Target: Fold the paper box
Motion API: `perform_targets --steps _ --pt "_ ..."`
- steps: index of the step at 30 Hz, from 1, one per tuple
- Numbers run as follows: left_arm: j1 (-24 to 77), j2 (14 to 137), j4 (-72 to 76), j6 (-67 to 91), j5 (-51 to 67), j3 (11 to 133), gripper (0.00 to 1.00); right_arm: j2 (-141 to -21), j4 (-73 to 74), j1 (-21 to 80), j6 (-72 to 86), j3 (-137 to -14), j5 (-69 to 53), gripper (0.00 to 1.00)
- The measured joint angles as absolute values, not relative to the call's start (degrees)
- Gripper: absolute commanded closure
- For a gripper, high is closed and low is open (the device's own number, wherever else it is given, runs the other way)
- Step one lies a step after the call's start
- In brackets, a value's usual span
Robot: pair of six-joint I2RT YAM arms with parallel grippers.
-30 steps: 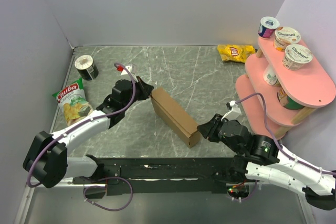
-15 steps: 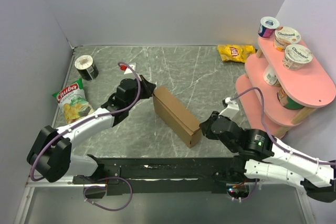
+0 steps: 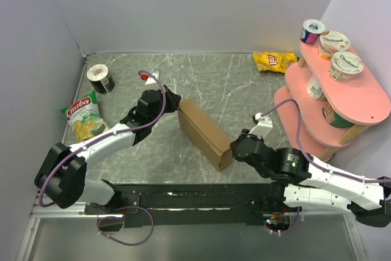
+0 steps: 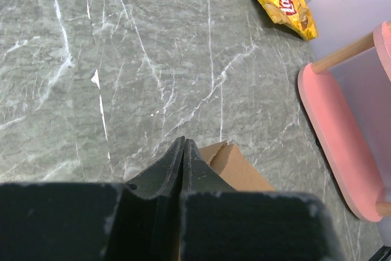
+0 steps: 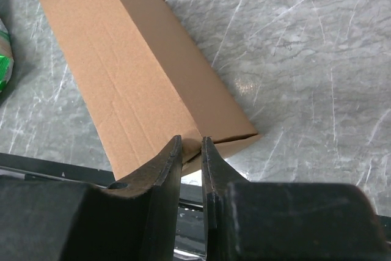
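Observation:
The paper box is a long plain brown carton lying diagonally mid-table, folded into a closed tube. My left gripper is shut on a thin cardboard edge, its tips against the box's far left end. In the left wrist view the box's corner shows just right of the closed gripper. My right gripper is at the box's near right end. In the right wrist view the narrow-set gripper pinches the end corner of the box, where the top ridge runs in between the fingers.
A green chips bag and a dark can lie at the left. A yellow Lay's bag lies at the back right. A pink tiered shelf with yogurt cups stands at the right. A black rail runs along the near edge.
The right gripper has turned while staying at the box's near end, with the jaws slightly narrower. The left gripper has barely moved at the far end. The box has barely shifted.

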State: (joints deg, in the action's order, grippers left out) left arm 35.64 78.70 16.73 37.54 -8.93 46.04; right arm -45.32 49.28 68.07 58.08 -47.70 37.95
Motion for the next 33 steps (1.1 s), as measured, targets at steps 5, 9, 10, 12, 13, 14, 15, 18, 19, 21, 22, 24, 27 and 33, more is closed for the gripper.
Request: perform_targets --steps 5,9,10,12,13,14,15,18,19,21,22,24,27,33 --pt "35.6 78.8 16.9 37.5 -9.2 46.0 0.95 -46.1 49.3 69.2 58.7 -47.7 39.3 0.84" --pt "35.6 78.8 17.2 37.3 -9.2 45.9 0.95 -46.3 49.6 70.0 59.2 -47.8 40.1 0.75" --pt "35.6 78.8 17.3 37.3 -9.2 45.9 0.95 -46.3 49.8 70.0 59.2 -48.0 40.1 0.68" --pt "35.6 78.8 17.7 37.3 -9.2 45.6 0.95 -46.7 50.6 70.0 59.3 -48.8 40.1 0.39" --pt "35.6 78.7 18.0 37.2 -9.2 45.5 0.95 -47.0 51.4 70.1 59.3 -49.6 40.1 0.28" --pt "35.6 78.7 18.1 37.1 -9.3 45.3 0.94 -47.5 52.7 70.2 59.2 -50.3 39.9 0.22" --pt "35.6 78.5 18.2 37.0 -9.3 45.2 0.95 -48.0 54.7 70.3 59.1 -51.1 39.3 0.16" --pt "35.6 77.6 18.2 36.3 -9.3 44.5 0.95 -49.8 58.7 70.5 58.9 -53.8 37.6 0.14" --pt "35.7 77.3 18.2 36.1 -9.2 44.3 0.95 -50.6 60.1 70.7 58.9 -55.0 37.0 0.14" --pt "36.0 76.6 17.7 35.5 -8.9 44.0 0.94 -51.9 62.8 70.7 58.6 -57.2 36.2 0.14" --pt "36.2 76.4 17.4 35.4 -8.7 43.9 0.95 -52.1 64.0 70.7 58.4 -58.3 35.8 0.14" --pt "36.5 76.2 16.9 35.0 -8.4 43.9 0.94 -52.2 65.2 70.6 57.3 -59.3 34.8 0.15" --pt "37.0 76.3 15.1 34.4 -7.0 44.2 0.95 -50.6 65.0 70.6 55.7 -59.4 32.1 0.16" --pt "39.5 82.5 -0.3 32.4 -3.0 42.0 0.95 -43.6 60.9 69.9 53.5 -58.6 26.4 0.18"
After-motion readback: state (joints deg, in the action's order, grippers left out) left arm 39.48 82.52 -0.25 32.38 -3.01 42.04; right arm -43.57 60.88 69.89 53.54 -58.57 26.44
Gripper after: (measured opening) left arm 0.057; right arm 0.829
